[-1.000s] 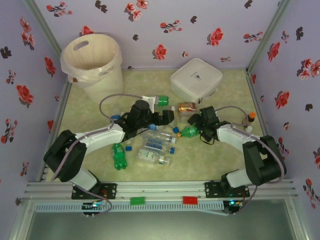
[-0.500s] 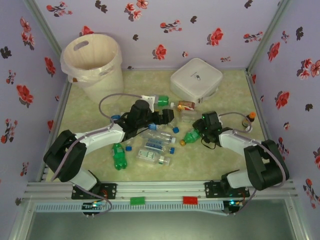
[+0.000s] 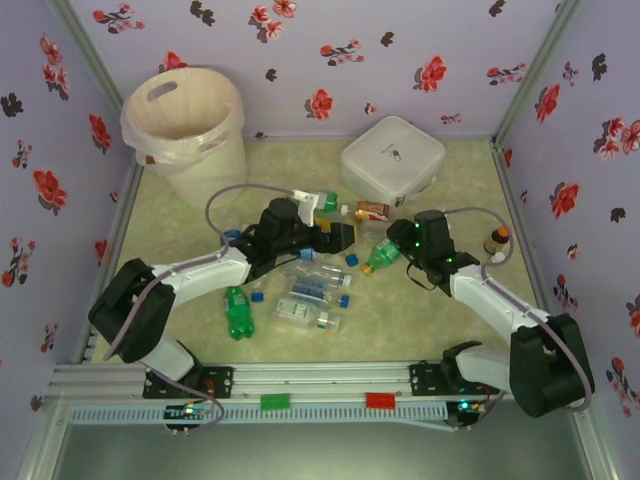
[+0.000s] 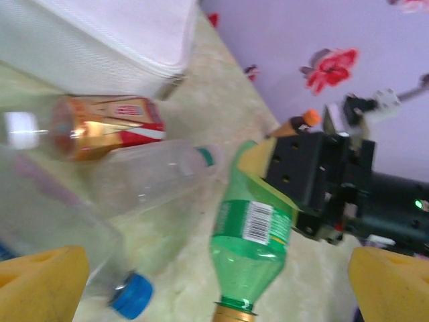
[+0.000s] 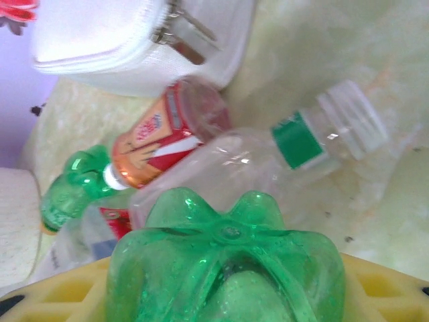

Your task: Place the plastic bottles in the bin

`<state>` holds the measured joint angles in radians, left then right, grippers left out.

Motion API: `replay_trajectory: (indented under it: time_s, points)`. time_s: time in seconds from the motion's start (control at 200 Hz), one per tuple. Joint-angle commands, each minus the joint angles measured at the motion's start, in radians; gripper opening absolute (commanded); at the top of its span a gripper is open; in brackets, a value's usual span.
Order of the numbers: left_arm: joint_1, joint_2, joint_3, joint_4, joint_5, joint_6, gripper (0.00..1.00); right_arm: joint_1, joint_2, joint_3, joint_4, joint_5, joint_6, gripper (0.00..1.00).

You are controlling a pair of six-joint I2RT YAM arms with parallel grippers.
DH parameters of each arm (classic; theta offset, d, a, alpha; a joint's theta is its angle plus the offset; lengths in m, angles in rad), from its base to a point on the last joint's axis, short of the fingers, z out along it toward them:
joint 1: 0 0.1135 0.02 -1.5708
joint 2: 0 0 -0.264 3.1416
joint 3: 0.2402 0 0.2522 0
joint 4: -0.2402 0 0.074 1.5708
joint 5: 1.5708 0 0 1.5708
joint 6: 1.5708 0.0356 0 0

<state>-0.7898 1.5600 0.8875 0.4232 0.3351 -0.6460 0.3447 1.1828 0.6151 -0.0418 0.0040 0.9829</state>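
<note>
We see the right pincer (image 3: 400, 250) clamped on the base end of a green plastic bottle (image 3: 381, 257), just right of the middle of the mottled pale-green surface (image 3: 430, 320). The bottle's gold cap points toward the near left corner. From the right wrist, its lobed, glossy bottom sits squeezed between yellow foam pads (image 5: 60, 295).

The left pincer (image 3: 338, 236) is just to the left of it. Its own pads (image 4: 40, 282) are spread wide apart and hold nothing.

Beyond the held bottle lie a clear crinkled bottle (image 5: 295, 144) with a green band and a red-labelled bottle (image 5: 161, 137). Both are close to the flat white box (image 3: 393, 158) with rounded corners, which sits by the far edge.

Several blue-capped clear bottles (image 3: 318, 290) and a second green bottle (image 3: 238, 312) lie toward the near edge, left of centre.

The bin (image 3: 200, 170) is a tall, round, cream bucket with oval handle holes and a thin filmy liner. It stands in the far left corner, well apart from both pincers.

A small brown bottle (image 3: 497, 240) with an orange cap stands near the right edge.
</note>
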Motion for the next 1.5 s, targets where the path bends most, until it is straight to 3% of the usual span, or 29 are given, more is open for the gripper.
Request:
replay_trajectory:
  time_s: [0.0,0.285,0.515,0.67,0.88,0.975,1.08,1.135,1.255,1.495]
  points:
    - [-0.010,0.062,-0.018,0.132,0.158,-0.049,1.00,0.011,0.006,0.075,0.026,-0.056,-0.050,0.48]
    - [-0.041,0.171,-0.041,0.321,0.159,-0.163,1.00,0.109,0.093,0.229,0.014,-0.119,-0.101,0.47]
    - [-0.042,0.179,-0.011,0.297,0.159,-0.142,0.99,0.149,0.122,0.253,0.015,-0.113,-0.110,0.47]
    - [-0.042,0.173,0.004,0.252,0.160,-0.108,0.89,0.155,0.132,0.252,0.019,-0.118,-0.112,0.47]
    - [-0.042,0.162,0.019,0.219,0.156,-0.083,0.65,0.157,0.129,0.238,0.025,-0.113,-0.109,0.48]
    - [-0.042,0.156,0.025,0.202,0.146,-0.071,0.61,0.157,0.123,0.242,0.015,-0.106,-0.113,0.55]
    - [-0.038,0.128,0.035,0.129,0.108,-0.024,0.58,0.153,0.117,0.272,-0.035,-0.084,-0.131,0.83]
    - [-0.032,0.103,0.039,0.079,0.079,0.002,0.58,0.145,0.111,0.294,-0.077,-0.066,-0.150,0.91]
    - [-0.005,0.039,0.056,-0.045,0.038,0.077,0.56,0.121,0.077,0.316,-0.134,-0.037,-0.173,0.99]
    - [0.097,-0.091,0.156,-0.304,-0.025,0.216,0.49,0.091,-0.010,0.242,-0.139,0.026,-0.178,1.00]
